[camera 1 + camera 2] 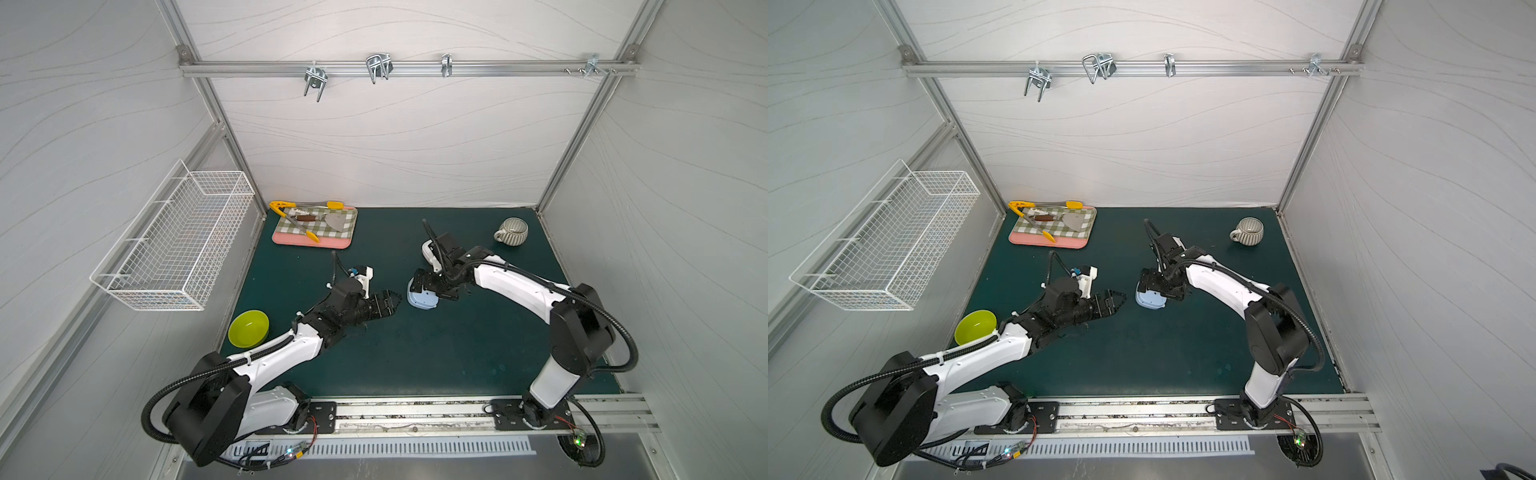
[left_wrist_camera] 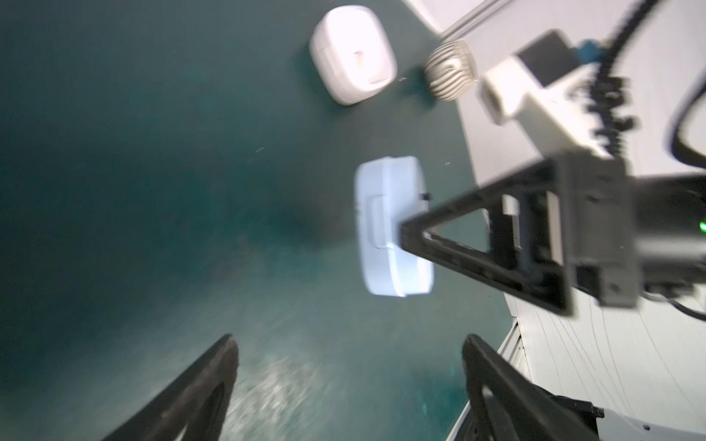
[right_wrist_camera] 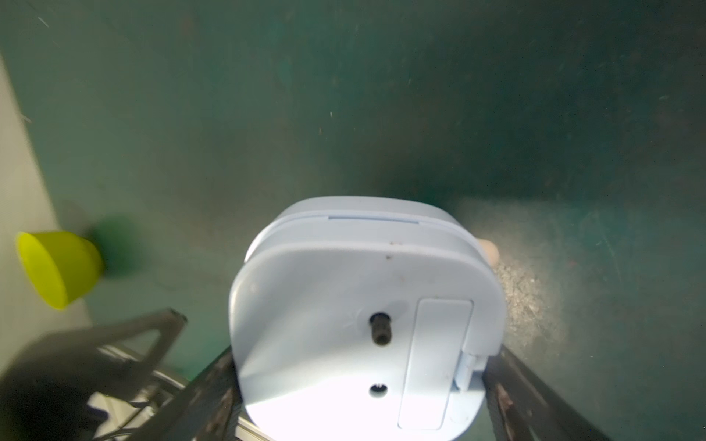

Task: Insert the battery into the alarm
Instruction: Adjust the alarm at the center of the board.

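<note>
Alarm, pale blue, sits at the centre of the green mat, back facing up, battery cover in place. My right gripper reaches in from 3 o'clock, jaws spread wide yet pressed on the alarm's two sides. My left gripper hovers just at the alarm's 9 o'clock, jaws wide apart, holding nothing. At the mat's 8 o'clock lies a lime bowl.

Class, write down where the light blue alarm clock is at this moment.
In both top views the blue alarm clock sits near the middle of the green mat, between the right gripper's fingers, with the open left gripper just beside it.
</note>
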Robot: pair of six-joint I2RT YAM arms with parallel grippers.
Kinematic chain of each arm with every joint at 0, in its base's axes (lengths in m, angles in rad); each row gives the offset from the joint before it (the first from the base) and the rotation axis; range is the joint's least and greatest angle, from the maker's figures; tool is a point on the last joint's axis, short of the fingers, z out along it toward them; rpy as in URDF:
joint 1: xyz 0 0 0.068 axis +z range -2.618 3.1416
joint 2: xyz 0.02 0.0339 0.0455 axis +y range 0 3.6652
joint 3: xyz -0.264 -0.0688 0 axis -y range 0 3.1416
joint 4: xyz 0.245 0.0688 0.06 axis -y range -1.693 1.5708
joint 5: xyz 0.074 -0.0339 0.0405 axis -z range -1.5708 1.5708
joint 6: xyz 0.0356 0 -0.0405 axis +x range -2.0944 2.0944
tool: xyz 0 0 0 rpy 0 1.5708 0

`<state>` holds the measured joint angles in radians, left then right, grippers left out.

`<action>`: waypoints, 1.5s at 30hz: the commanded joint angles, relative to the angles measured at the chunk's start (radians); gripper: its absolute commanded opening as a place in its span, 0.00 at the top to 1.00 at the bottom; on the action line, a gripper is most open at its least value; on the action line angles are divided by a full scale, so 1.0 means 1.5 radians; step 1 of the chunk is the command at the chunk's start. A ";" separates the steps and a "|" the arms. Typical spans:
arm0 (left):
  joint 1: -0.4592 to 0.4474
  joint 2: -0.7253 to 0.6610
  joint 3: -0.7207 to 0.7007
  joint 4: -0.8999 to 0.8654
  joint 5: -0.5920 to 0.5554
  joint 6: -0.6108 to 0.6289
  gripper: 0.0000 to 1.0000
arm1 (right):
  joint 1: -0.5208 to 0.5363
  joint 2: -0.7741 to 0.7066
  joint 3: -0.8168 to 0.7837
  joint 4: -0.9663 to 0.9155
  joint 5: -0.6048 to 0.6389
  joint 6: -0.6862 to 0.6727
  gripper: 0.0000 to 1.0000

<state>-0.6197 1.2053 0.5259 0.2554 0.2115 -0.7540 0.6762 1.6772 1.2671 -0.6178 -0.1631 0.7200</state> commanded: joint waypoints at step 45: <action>-0.111 0.166 0.093 0.243 -0.100 0.020 0.77 | -0.025 -0.142 -0.101 0.131 -0.028 0.064 0.01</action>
<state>-0.7818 1.4818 0.6189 0.5896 0.0608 -0.8188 0.6373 1.5074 1.1065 -0.4015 -0.2382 0.8307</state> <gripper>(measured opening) 0.414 0.990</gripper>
